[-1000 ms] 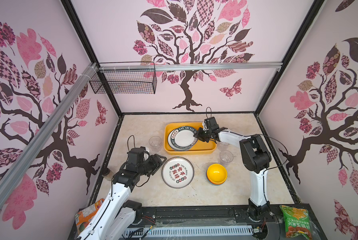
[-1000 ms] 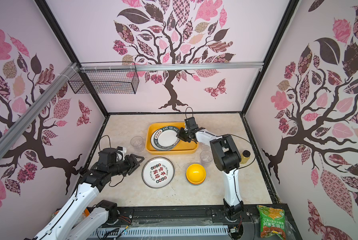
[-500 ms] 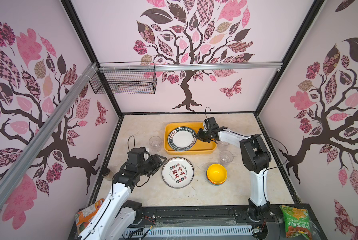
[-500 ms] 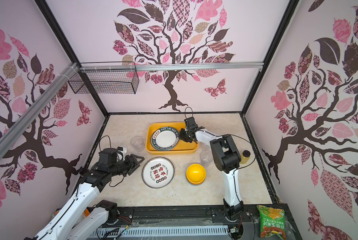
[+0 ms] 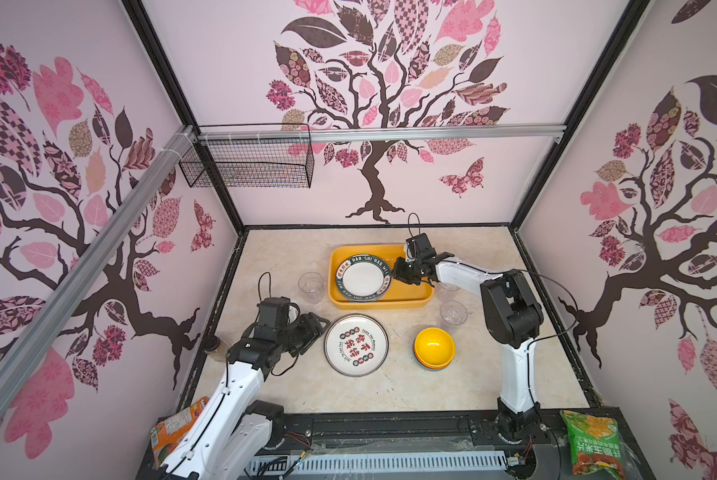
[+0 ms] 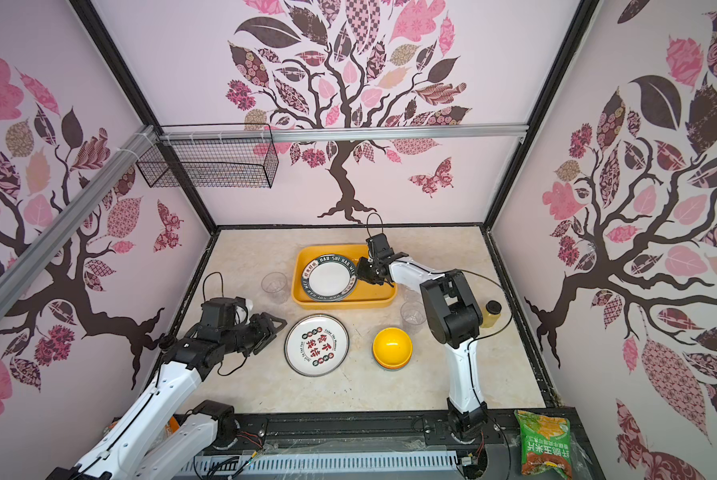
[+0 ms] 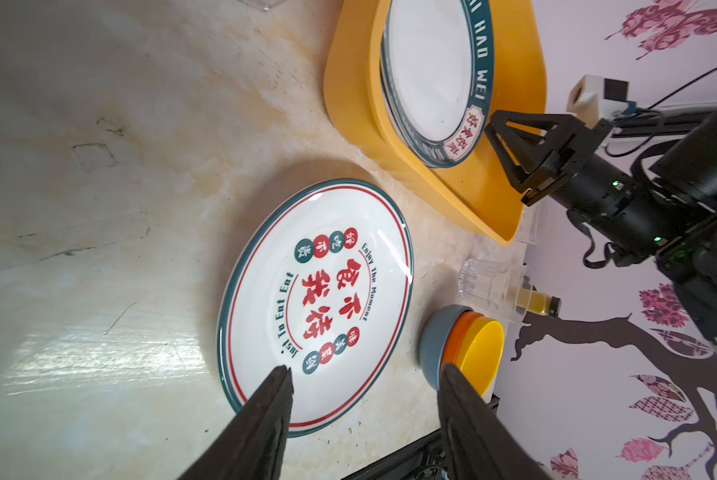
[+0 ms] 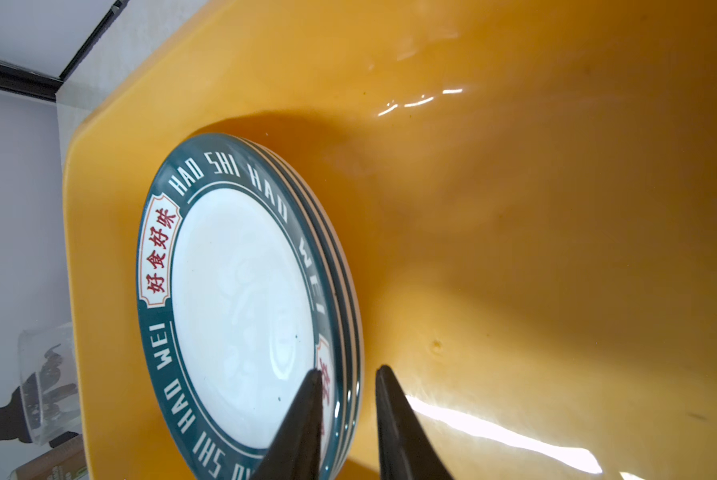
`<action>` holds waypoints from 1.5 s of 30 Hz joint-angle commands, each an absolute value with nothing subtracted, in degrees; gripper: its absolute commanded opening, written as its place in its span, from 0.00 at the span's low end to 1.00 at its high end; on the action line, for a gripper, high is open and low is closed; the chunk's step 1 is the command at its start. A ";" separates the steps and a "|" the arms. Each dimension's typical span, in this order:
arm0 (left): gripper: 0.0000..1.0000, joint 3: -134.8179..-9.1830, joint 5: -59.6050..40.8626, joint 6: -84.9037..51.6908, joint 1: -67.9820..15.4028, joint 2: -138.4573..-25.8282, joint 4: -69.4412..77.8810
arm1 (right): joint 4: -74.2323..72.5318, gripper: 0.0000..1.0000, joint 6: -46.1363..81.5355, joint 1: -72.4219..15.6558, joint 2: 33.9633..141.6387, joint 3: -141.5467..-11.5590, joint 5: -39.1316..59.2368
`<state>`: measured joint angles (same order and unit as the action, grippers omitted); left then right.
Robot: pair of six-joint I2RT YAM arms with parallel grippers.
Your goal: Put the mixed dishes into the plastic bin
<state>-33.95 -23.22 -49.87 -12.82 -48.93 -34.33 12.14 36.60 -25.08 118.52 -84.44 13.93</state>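
The yellow plastic bin (image 5: 379, 305) (image 6: 344, 302) holds a stack of dark-rimmed plates (image 5: 363, 277) (image 8: 240, 299). My right gripper (image 5: 397, 272) (image 8: 348, 370) reaches into the bin at the stack's right edge. It is shut narrowly round the top plate's rim, one finger over the face and the other just outside the rim. A second plate (image 5: 356, 345) (image 7: 319, 299) with red characters lies on the table. My left gripper (image 5: 319, 326) (image 7: 365, 372) hovers open and empty at its left edge. Nested yellow, orange and blue bowls (image 5: 434, 345) (image 7: 473, 349) sit to the right. Clear tumblers (image 5: 310, 284) (image 5: 453, 313) stand either side of the bin.
An amber bottle (image 6: 491, 313) stands by the right wall behind my right arm. Another bottle (image 5: 217, 347) is at the left wall. Snack bags (image 5: 593, 444) (image 5: 178, 424) lie on the front ledge. A black wire basket (image 5: 248, 164) hangs on the back rail.
The top plate's right edge, raised a second ago, has come down flat in the bin. My right gripper stays at its rim. The left arm has come down a little.
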 commanded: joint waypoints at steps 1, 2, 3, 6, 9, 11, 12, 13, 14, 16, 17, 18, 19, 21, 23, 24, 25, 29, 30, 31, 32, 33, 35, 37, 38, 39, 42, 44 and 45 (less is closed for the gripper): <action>0.59 -34.85 -22.06 -46.00 -12.57 -50.46 -38.54 | 14.30 0.27 34.54 -25.81 111.32 -81.66 12.37; 0.59 -34.92 -22.15 -45.85 -12.57 -50.94 -38.80 | 13.94 0.28 34.31 -25.81 109.88 -80.28 12.86; 0.59 -34.66 -22.19 -45.83 -12.57 -51.44 -38.85 | 13.75 0.28 34.29 -25.81 108.46 -78.96 13.23; 0.59 -34.37 -23.17 -45.27 -12.57 -52.62 -38.63 | 13.52 0.30 33.93 -25.84 103.98 -75.30 14.66; 0.59 -33.80 -23.31 -44.59 -12.58 -53.66 -38.67 | 13.01 0.33 33.66 -26.08 99.37 -71.56 16.34; 0.59 -33.45 -23.38 -44.41 -12.57 -54.24 -38.63 | 12.38 0.35 33.41 -26.12 96.53 -68.94 18.13; 0.60 -33.28 -23.55 -44.22 -12.61 -54.66 -38.58 | 12.07 0.35 33.34 -26.12 95.03 -67.67 19.21; 0.60 -33.19 -23.78 -44.25 -12.61 -54.97 -38.41 | 12.02 0.35 33.11 -26.11 93.92 -66.63 20.09; 0.60 -32.84 -23.75 -44.30 -12.63 -55.35 -38.12 | 12.10 0.35 32.90 -26.12 92.71 -65.56 21.06; 0.60 -32.46 -23.75 -44.39 -12.60 -56.19 -37.88 | 12.51 0.36 32.32 -26.17 90.98 -63.97 23.76; 0.60 -32.35 -23.41 -44.52 -12.58 -56.75 -37.86 | 12.71 0.35 31.93 -26.17 90.27 -63.16 25.64; 0.60 -32.43 -23.25 -44.33 -12.62 -57.51 -37.96 | 13.13 0.35 31.47 -26.23 89.67 -62.34 27.40; 0.60 -32.57 -23.20 -44.09 -12.57 -58.24 -38.32 | 13.18 0.35 31.24 -26.43 89.21 -61.52 28.42; 0.60 -32.82 -22.94 -43.98 -12.77 -59.87 -38.68 | 13.45 0.36 30.50 -27.38 88.29 -59.69 29.50; 0.60 -32.46 -23.02 -44.25 -13.05 -61.12 -37.93 | 14.47 0.39 29.58 -28.82 87.93 -58.96 29.80; 0.60 -32.11 -23.11 -44.29 -13.35 -61.65 -37.33 | 15.00 0.41 29.21 -29.54 87.86 -58.59 29.79; 0.60 -31.89 -23.11 -44.38 -13.55 -61.98 -36.95 | 15.27 0.42 29.06 -30.22 87.73 -58.22 29.87; 0.60 -31.10 -23.47 -44.23 -13.90 -63.87 -35.11 | 14.02 0.42 29.51 -31.63 87.64 -55.55 31.76; 0.60 -30.98 -23.53 -44.30 -13.94 -64.55 -34.70 | 13.54 0.42 29.76 -31.74 87.63 -55.00 31.98; 0.60 -30.85 -23.74 -44.23 -13.99 -65.25 -34.14 | 13.08 0.42 30.07 -31.82 87.54 -54.35 32.05; 0.59 -30.64 -24.03 -44.30 -14.05 -65.97 -33.54 | 12.54 0.42 30.34 -31.82 87.51 -53.91 32.14; 0.59 -30.34 -24.27 -44.30 -14.10 -66.70 -32.77 | 12.16 0.42 30.52 -31.90 87.41 -53.56 32.32; 0.57 -29.68 -25.31 -44.47 -14.13 -67.99 -30.82 | 11.46 0.42 30.88 -31.91 87.30 -53.19 32.41; 0.57 -29.16 -26.10 -44.72 -14.08 -69.43 -29.08 | 11.13 0.42 31.06 -31.99 87.53 -53.28 32.48; 0.56 -28.94 -26.66 -44.79 -14.11 -70.17 -28.12 | 11.19 0.42 31.03 -32.03 87.68 -53.42 32.56; 0.56 -28.83 -27.05 -44.90 -14.07 -70.81 -27.29 | 11.38 0.42 30.96 -32.09 87.72 -53.61 32.61; 0.54 -28.09 -28.12 -45.19 -13.97 -72.67 -24.99 | 11.77 0.42 30.68 -32.17 87.85 -54.03 32.33; 0.51 -27.78 -28.80 -45.24 -13.98 -73.69 -23.44 | 11.96 0.42 30.67 -32.22 87.87 -54.27 31.95; 0.50 -27.58 -28.97 -45.26 -13.93 -74.27 -22.83 | 12.13 0.42 30.62 -32.19 87.89 -54.45 31.89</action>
<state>-29.10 -27.53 -45.17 -13.87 -72.77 -26.79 11.55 31.03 -31.97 89.69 -52.88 31.75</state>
